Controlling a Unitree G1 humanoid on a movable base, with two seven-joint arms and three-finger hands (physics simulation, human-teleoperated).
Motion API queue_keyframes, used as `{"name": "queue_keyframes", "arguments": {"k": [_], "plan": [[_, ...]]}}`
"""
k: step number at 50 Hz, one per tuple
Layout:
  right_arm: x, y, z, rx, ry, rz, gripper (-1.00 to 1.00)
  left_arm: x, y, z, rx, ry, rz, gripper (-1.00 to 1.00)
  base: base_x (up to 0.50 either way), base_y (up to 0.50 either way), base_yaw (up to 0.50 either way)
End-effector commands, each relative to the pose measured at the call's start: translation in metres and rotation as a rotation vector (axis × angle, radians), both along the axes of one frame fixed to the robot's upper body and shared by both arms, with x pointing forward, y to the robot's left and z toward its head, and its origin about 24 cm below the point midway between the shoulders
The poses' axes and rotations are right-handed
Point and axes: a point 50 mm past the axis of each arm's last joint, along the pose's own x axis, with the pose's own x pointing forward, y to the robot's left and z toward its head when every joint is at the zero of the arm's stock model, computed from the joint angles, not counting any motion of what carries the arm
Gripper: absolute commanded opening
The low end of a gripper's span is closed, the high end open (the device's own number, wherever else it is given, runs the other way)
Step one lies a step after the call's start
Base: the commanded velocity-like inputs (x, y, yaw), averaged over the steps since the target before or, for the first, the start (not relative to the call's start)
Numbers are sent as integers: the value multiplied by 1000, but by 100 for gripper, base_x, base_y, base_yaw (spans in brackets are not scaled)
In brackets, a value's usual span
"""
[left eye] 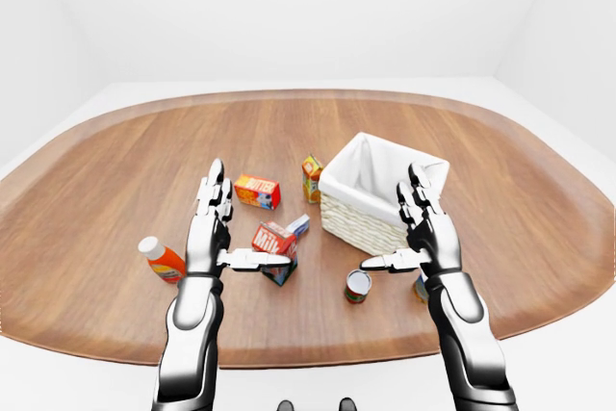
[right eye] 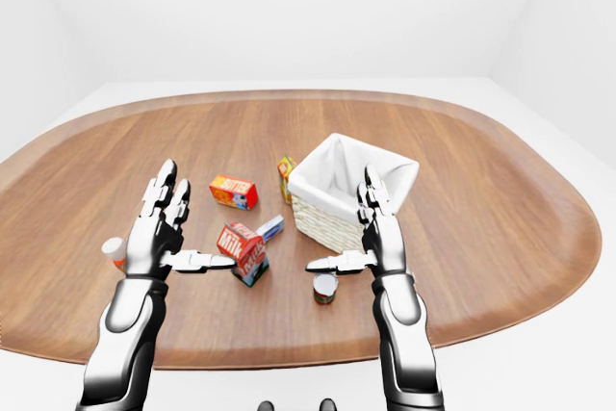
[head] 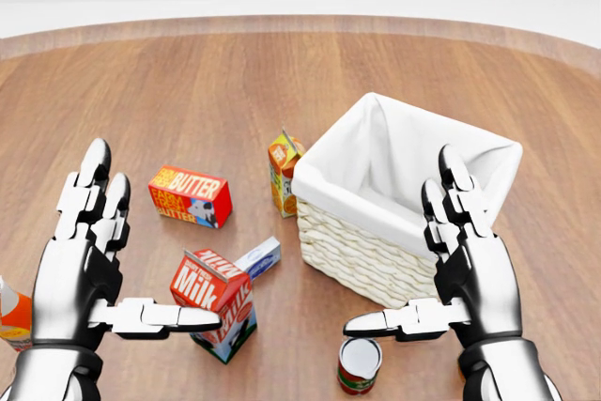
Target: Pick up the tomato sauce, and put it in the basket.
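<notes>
Both hands up over the table (head: pixel 282 72), fingers straight, thumbs pointing inward, holding nothing. Left hand (head: pixel 89 260) spread open at head view left, its thumb overlapping the milk carton (head: pixel 214 302) in view; contact cannot be told. Right hand (head: pixel 465 269) also spread open, at head view right, in front of the basket's (head: pixel 376 251) near-right wall in view.

Tomato sauce can (head: pixel 360 364) stands upright on the table at head view bottom, below the right thumb, near the basket's near side, not touching it. Nothing lies between can and basket.

Basket is wicker with white cloth liner, set cornerwise.

Milk carton left of the can, standing upright. Small blue-white box (head: pixel 257 256) just beyond the milk, between it and the basket. Butter box (head: pixel 191 196) farther left. Orange juice carton (head: pixel 283 172) upright, close against the basket's far-left corner. Orange bottle (left eye: pixel 162 259) with white cap at far left, left of the left hand. Another small item (left eye: pixel 421 286) is mostly hidden behind the right wrist in the left-eye view; cannot identify it.
</notes>
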Motion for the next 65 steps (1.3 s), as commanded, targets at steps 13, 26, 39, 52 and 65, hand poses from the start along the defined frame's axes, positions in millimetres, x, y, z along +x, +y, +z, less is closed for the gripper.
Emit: {"name": "queue_keyframes", "arguments": {"k": [13,26,39,52,65], "plan": [[2,0,-3,-8,16,-18,100,0,0,-4,2,15,-1,100,8,0,0],[-1,2,-3,-7,12,-3,100,-1,-1,-3,2,12,-2,100,0,0,0],[-9,6,-12,-30,50,32,100,-1,0,-2,0,8,-1,100,0,0,0],[-21,1,-30,-38,115,42,100,-1,-1,-2,1,10,-1,100,0,0,0],[-33,6,-44,-54,132,77,100,-1,-1,-5,3,19,-3,100,0,0,0]]}}
